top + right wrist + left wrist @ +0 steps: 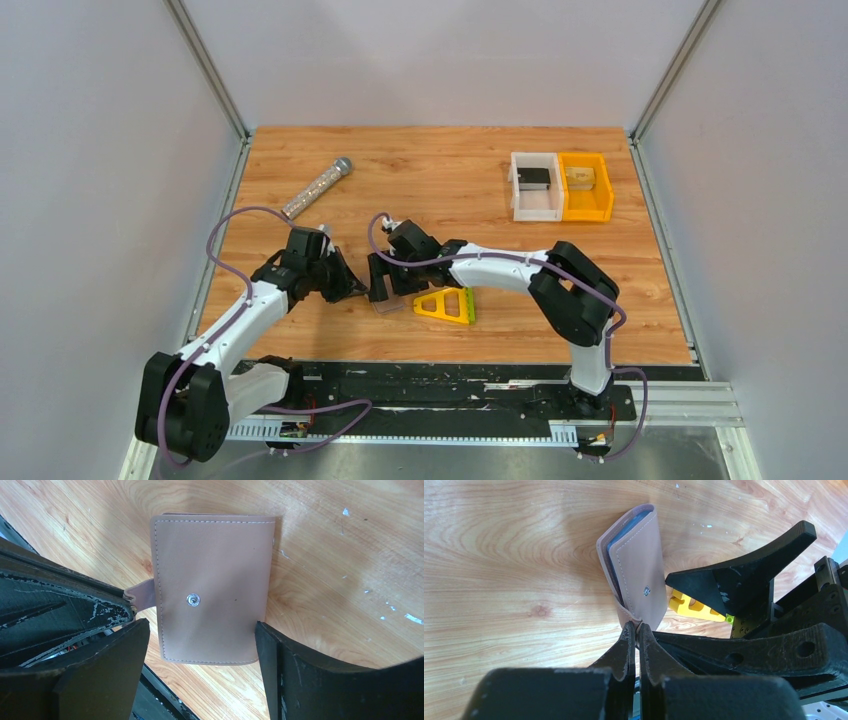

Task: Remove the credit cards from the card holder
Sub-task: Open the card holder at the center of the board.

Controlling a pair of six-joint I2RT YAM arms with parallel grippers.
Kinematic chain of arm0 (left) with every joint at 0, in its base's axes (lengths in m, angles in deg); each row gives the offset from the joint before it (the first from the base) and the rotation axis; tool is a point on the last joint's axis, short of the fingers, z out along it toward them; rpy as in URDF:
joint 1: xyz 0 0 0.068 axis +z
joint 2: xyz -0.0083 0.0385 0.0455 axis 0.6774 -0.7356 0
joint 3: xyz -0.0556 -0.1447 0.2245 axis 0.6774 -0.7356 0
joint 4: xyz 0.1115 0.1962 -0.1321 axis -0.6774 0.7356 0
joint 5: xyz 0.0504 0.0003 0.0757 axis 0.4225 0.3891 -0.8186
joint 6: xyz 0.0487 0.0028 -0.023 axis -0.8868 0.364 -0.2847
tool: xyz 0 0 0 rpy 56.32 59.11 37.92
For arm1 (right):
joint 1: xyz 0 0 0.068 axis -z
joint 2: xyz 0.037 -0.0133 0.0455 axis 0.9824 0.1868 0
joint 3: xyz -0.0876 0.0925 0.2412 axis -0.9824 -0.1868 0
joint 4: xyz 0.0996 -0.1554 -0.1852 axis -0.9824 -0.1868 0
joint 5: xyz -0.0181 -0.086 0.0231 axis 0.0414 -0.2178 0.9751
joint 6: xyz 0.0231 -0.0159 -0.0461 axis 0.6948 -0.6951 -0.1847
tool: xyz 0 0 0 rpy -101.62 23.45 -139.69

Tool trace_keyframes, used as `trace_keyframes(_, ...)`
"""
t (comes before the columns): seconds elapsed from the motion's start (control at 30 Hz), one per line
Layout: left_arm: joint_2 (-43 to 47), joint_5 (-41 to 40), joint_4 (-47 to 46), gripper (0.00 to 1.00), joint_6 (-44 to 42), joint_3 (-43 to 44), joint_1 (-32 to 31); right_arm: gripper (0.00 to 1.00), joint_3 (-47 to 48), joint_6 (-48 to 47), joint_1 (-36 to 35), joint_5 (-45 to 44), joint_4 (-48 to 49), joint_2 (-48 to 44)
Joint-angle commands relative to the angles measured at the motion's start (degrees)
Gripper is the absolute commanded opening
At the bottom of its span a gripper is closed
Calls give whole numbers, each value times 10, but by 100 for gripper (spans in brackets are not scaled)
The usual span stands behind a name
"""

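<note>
2 grippers meet at the card holder (212,590) on the table's (450,170) near-left part. The left gripper (636,630) is pressed together, pinching the holder's snap strap (142,594). The holder lies folded closed, brownish face up, and the right gripper's (200,630) spread fingers straddle it. Just right lies a yellow-green triangular frame (447,305). A white bin (535,187) and an orange bin (585,187) stand far right.

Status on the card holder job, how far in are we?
Done: the strap tab is off its snap. In hand: left gripper pinches that tab; right gripper stands open astride the card holder, which lies folded. Left: open it and pull the cards; no card is out yet.
</note>
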Motion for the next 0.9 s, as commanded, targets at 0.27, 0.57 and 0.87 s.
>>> trace_keyframes(0.27, 20, -7, -2, 0, 12, 5, 3, 76, 19, 4, -20, -62, -12, -6)
trace_keyframes(0.57, 14, -43, 25, 0, -1, 7, 3, 60, 15, 12, -20, -134, -21, -27)
trace_keyframes(0.87, -5, -122, 80, 0, -22, 25, 3, 54, 5, 8, -7, -152, -21, -41)
